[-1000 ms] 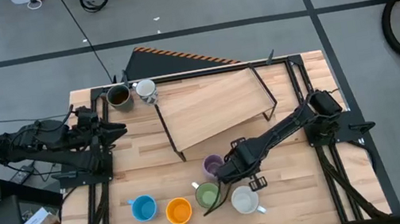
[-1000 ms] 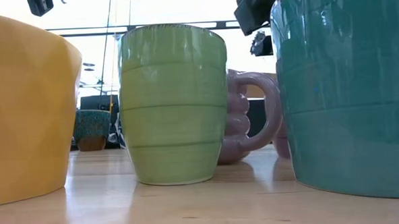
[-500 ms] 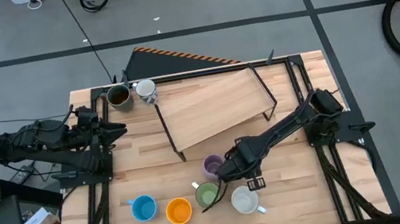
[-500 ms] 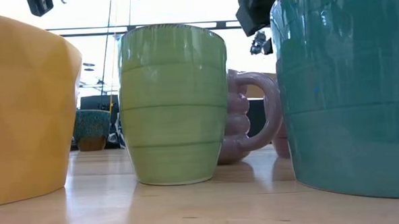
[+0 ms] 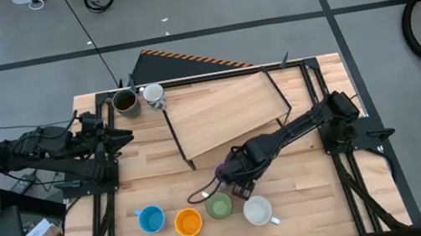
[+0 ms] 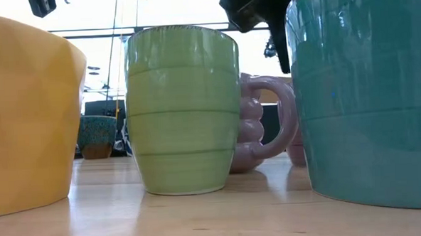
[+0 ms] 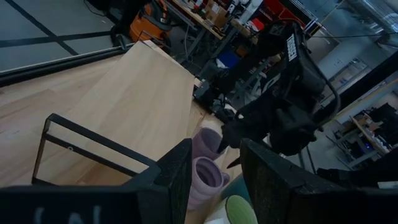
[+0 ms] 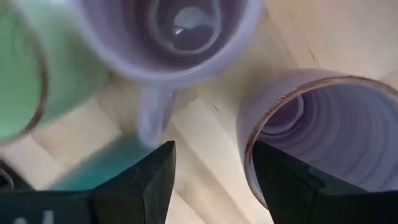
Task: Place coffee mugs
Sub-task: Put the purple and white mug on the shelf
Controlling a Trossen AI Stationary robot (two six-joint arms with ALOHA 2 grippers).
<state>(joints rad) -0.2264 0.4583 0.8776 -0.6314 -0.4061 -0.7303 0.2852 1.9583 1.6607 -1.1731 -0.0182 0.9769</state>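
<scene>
Your right gripper [image 5: 228, 176] hangs just above the two lilac mugs [image 8: 336, 137], and its two dark fingers [image 8: 134, 186] stand apart with nothing between them, so it holds no mug right now. You look to be between mugs, letting go or about to pick one. To do this well, lift straight up before you slide away, since the green mug [image 5: 220, 207] sits very near and a sideways bump could knock it. If you go for the next mug, put one finger inside the rim and one outside, then squeeze slowly. Your left gripper [image 5: 117, 135] waits far off at the left edge of the table [image 5: 311, 220], its fingers a little apart and empty. In the view from above, the blue mug [image 5: 151, 220], orange mug [image 5: 187, 221], green mug and white mug [image 5: 257, 210] make a row along the front, and the dark brown mug [image 5: 125, 103] and patterned mug [image 5: 154, 95] sit at the back corner beside the wooden shelf [image 5: 227, 113]. That view hides the lilac mugs under the arm. The right wrist view looks right down into both of them, and the low view shows one lilac handle [image 6: 271, 122] behind the green mug
</scene>
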